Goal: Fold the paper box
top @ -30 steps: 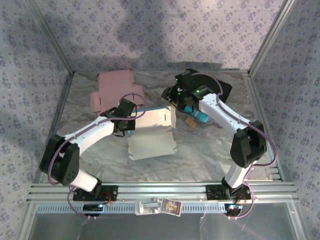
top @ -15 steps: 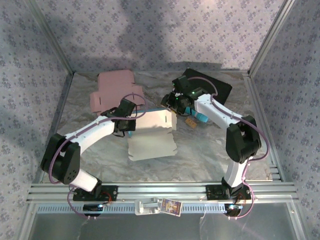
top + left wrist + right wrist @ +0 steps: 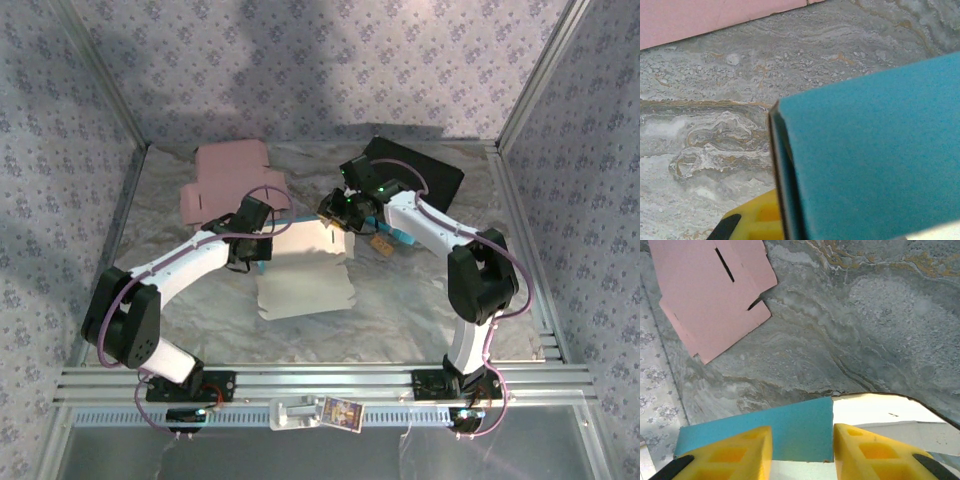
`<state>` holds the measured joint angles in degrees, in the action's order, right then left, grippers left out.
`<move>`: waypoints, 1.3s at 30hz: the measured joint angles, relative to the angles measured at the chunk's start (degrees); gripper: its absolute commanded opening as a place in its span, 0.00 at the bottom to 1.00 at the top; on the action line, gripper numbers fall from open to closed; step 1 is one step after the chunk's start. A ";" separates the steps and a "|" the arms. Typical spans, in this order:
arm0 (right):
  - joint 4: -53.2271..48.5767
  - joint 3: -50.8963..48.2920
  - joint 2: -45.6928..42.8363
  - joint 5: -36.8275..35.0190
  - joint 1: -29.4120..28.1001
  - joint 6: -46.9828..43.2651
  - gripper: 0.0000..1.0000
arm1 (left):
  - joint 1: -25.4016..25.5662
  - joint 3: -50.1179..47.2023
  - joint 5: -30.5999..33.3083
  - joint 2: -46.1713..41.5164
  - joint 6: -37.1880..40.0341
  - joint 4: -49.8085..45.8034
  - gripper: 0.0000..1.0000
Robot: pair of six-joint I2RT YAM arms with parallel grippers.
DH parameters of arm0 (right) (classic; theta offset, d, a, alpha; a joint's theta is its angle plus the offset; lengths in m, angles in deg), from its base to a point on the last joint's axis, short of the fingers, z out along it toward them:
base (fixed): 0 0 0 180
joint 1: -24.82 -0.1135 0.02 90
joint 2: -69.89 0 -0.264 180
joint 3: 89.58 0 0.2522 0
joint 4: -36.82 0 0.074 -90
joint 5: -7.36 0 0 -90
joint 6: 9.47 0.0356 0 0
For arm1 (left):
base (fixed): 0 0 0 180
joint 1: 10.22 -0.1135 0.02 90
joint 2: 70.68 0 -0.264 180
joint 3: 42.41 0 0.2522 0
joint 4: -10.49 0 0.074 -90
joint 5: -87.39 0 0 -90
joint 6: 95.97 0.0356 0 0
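Observation:
The paper box (image 3: 303, 285), white inside and teal outside, lies partly unfolded in the middle of the table with its far panel raised. My left gripper (image 3: 256, 243) is shut on the box's left edge. In the left wrist view the teal panel (image 3: 875, 155) stands right beside my one visible yellow finger (image 3: 752, 222). My right gripper (image 3: 336, 209) hangs over the box's far right corner. In the right wrist view its fingers (image 3: 740, 452) stand apart, with the teal flap (image 3: 795, 427) showing face-on between them and the white inside (image 3: 880, 410) to the right.
A flat pink cardboard blank (image 3: 225, 180) lies at the back left. A black pad (image 3: 425, 172) sits at the back right. A teal item (image 3: 402, 235) and a small brown piece (image 3: 381, 243) lie beside the right arm. Patterned walls close in the table.
My right gripper has moved left and down to the box's far right corner and its jaws have narrowed. The raised panel leans lower. The left arm has held still.

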<state>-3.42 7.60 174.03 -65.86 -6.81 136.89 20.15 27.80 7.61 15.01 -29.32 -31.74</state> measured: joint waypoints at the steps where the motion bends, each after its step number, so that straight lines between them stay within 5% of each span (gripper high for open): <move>1: 0.22 -0.20 -0.15 0.07 0.15 0.15 0.41 | 0.00 0.07 0.00 0.02 0.00 -0.02 0.00; 5: 0.37 -3.50 -3.80 -1.07 0.85 -0.52 0.48 | 0.00 0.31 -0.07 0.04 -0.02 -0.02 0.00; 13: 1.05 -19.61 -19.39 -4.85 -1.25 -4.98 0.44 | 0.00 1.33 -0.52 0.55 -0.02 0.07 0.00; 26: 3.89 -23.47 -9.31 -9.01 -2.84 -8.96 0.44 | 0.00 2.51 -1.03 1.95 0.44 -0.02 0.00; 39: 5.70 -19.39 -3.72 -10.38 -2.75 -11.52 0.28 | 0.00 2.78 -1.73 2.29 0.46 0.04 0.00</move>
<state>2.28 -11.79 170.31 -76.24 -9.57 125.37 20.15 30.58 5.88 17.30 -28.86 -31.70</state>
